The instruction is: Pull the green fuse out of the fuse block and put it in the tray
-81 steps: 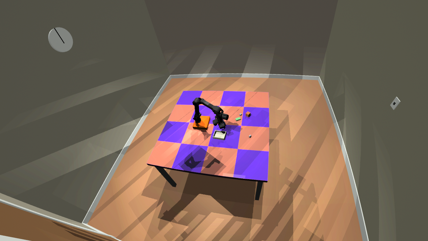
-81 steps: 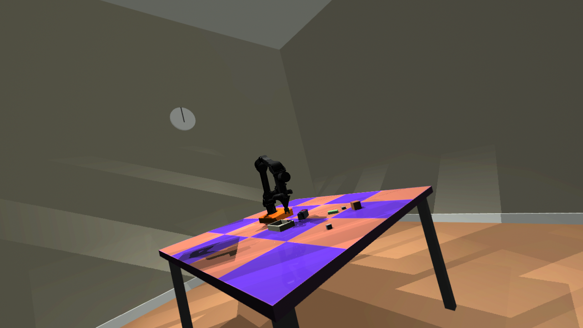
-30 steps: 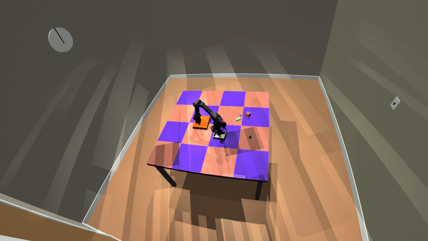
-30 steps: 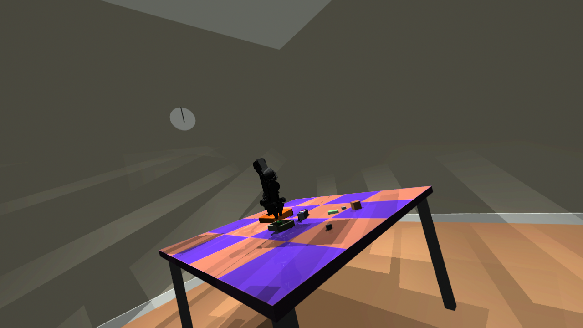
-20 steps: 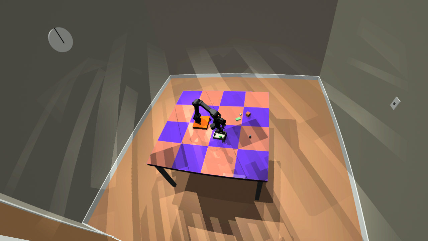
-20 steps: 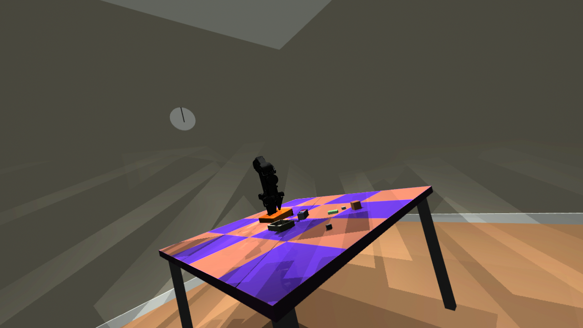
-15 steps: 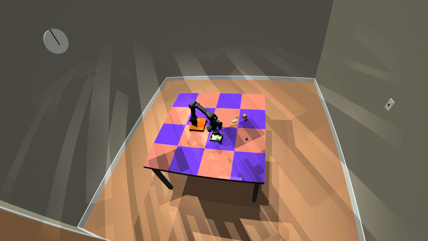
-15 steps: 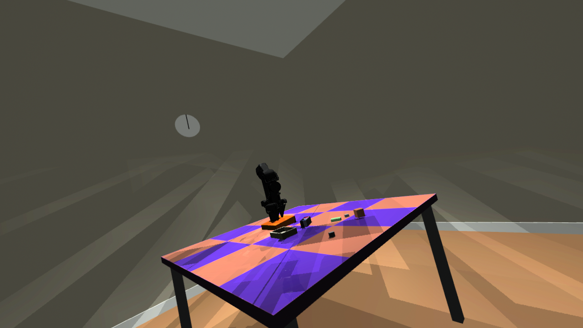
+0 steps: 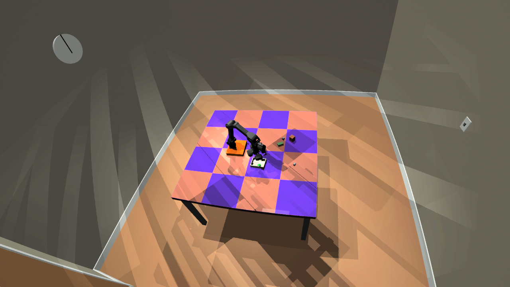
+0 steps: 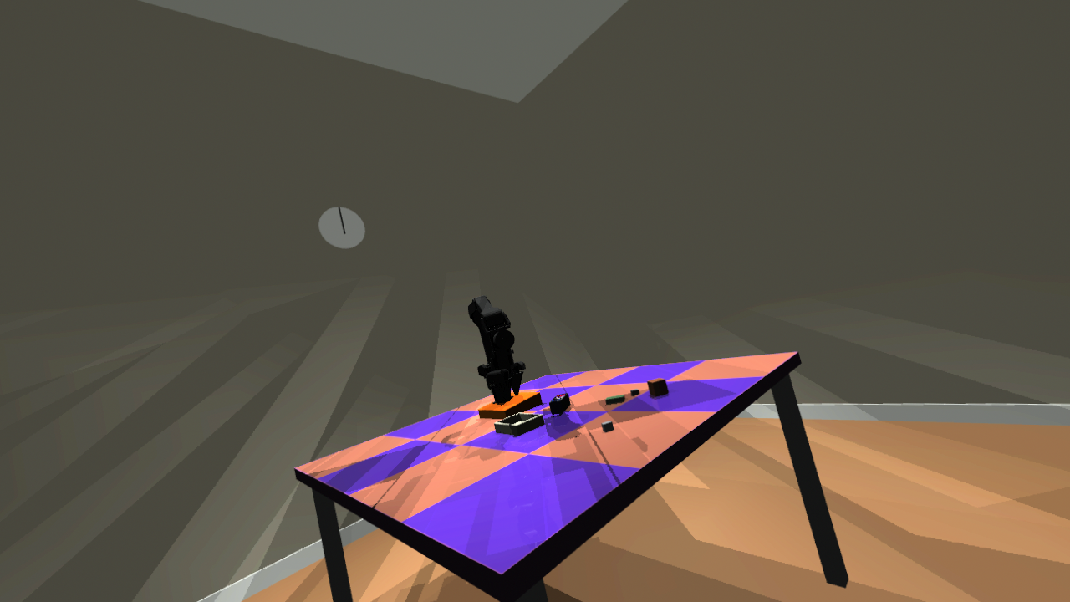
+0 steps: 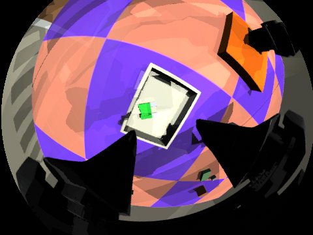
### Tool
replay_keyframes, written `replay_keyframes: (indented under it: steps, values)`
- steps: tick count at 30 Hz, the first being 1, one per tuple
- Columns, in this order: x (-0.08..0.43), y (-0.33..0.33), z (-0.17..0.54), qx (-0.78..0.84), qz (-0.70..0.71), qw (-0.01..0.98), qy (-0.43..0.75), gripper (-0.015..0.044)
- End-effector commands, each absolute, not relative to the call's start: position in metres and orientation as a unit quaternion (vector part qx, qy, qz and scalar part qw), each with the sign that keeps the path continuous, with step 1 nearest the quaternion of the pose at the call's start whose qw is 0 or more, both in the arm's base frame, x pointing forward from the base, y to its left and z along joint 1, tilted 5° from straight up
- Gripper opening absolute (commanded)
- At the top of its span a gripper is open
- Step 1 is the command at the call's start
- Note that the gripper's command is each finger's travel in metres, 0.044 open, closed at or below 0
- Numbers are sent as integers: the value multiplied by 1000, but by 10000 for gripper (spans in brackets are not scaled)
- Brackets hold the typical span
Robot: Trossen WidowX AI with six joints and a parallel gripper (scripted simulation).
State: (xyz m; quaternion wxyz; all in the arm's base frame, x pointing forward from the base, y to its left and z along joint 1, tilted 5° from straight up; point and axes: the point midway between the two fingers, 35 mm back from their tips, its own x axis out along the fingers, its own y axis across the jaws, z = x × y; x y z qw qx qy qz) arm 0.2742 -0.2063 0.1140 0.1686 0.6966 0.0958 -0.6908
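While flat in the tray [image 11: 188,111], green fuse [image 11: 145,109] below and apart from wide-spread, empty fingers.

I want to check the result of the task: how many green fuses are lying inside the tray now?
1. The green fuse lies on the floor of the tray, near one side wall, free of the open gripper above. Shadowed tray corners might hide something.

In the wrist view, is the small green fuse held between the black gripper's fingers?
No, the small green fuse lies inside the white square tray, apart from the open black gripper.
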Motion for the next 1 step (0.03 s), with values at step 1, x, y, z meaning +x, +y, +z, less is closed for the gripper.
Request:
replay_keyframes:
  steps: [1]
  values:
    - [274,-206,114,697,-691,169,96,330]
